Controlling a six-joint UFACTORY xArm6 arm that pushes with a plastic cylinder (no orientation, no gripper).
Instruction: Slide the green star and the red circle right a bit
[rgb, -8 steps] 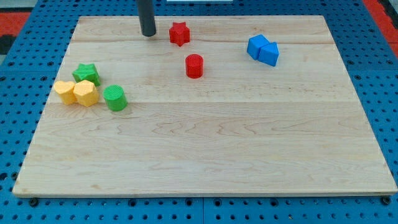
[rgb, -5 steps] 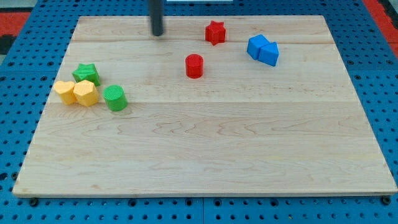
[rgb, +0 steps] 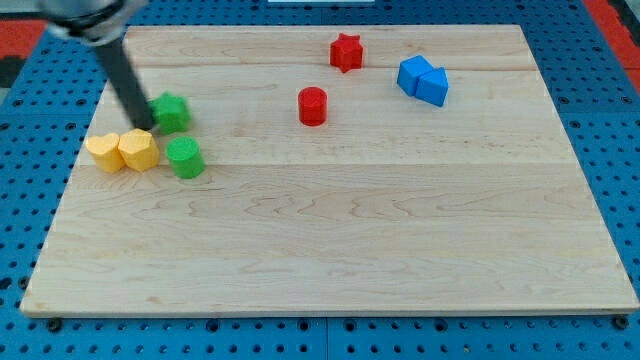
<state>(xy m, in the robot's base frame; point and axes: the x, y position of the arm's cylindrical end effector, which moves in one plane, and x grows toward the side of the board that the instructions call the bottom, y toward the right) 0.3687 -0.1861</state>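
The green star (rgb: 173, 112) lies at the board's left, a little above the green cylinder (rgb: 185, 158). The red circle, a short red cylinder (rgb: 313, 105), stands near the top middle. My tip (rgb: 142, 126) is down at the green star's left side, touching or nearly touching it, just above the yellow blocks. The rod leans up toward the view's top left.
Two yellow blocks (rgb: 122, 150) sit side by side left of the green cylinder. A red star (rgb: 346, 52) lies near the top edge. Two blue blocks (rgb: 423, 80) sit together at the top right. The wooden board (rgb: 330, 250) lies on a blue pegboard.
The rod moved from the top middle down to the left, beside the green star. The green star shifted right. Earlier the red star slid right along the top edge.
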